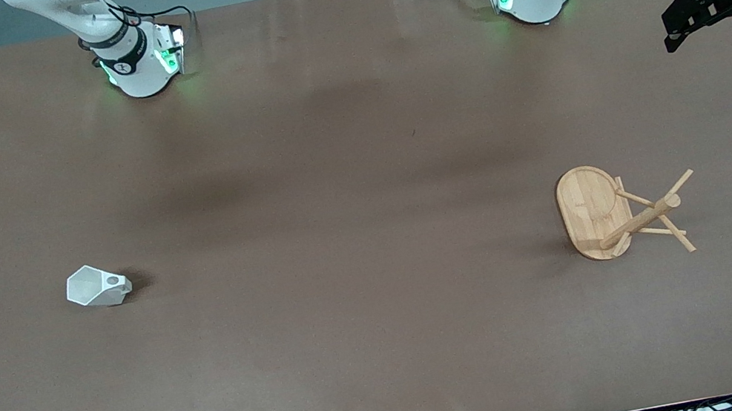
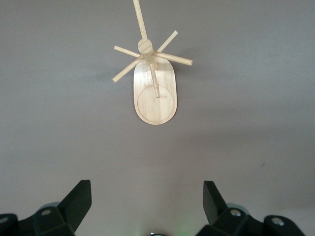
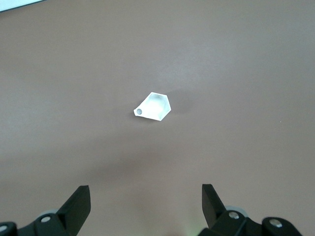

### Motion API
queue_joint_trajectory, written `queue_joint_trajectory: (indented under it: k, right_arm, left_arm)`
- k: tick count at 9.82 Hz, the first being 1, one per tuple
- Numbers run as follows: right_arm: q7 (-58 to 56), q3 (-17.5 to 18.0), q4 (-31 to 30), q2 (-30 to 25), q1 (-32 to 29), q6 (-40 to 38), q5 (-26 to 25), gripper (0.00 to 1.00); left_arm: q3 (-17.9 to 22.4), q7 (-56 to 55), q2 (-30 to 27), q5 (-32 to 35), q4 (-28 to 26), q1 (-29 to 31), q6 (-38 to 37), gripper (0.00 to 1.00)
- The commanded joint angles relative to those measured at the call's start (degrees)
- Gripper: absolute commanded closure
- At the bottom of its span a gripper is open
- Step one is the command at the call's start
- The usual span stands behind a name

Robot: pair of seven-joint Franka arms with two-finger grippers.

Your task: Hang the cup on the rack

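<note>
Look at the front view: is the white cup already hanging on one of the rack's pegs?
No, the cup sits on the table toward the right arm's end, well apart from the rack, whose pegs are all bare.

A brown table [image 1: 392, 351] carries the cup [image 1: 97, 286] and the rack [image 1: 601, 213], well apart.

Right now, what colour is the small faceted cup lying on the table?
The small faceted cup is matte white all over, clearest in the front view.
</note>
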Motion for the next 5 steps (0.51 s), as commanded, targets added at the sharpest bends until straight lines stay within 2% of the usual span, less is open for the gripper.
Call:
queue_joint_trajectory:
  k: [1,5]
  right_arm:
    - [-0.7,0.0,0.8,0.4,-0.1,-0.4,-0.2,0.00]
    - [-0.7,0.0,0.8,0.4,-0.1,-0.5,-0.2,0.00]
  left_arm:
    - [0.0,-0.3,1.5,0.8,0.3,-0.3,-1.2,0.00]
    - [0.0,0.4,1.6,0.7,0.5,-0.2,-1.2,0.00]
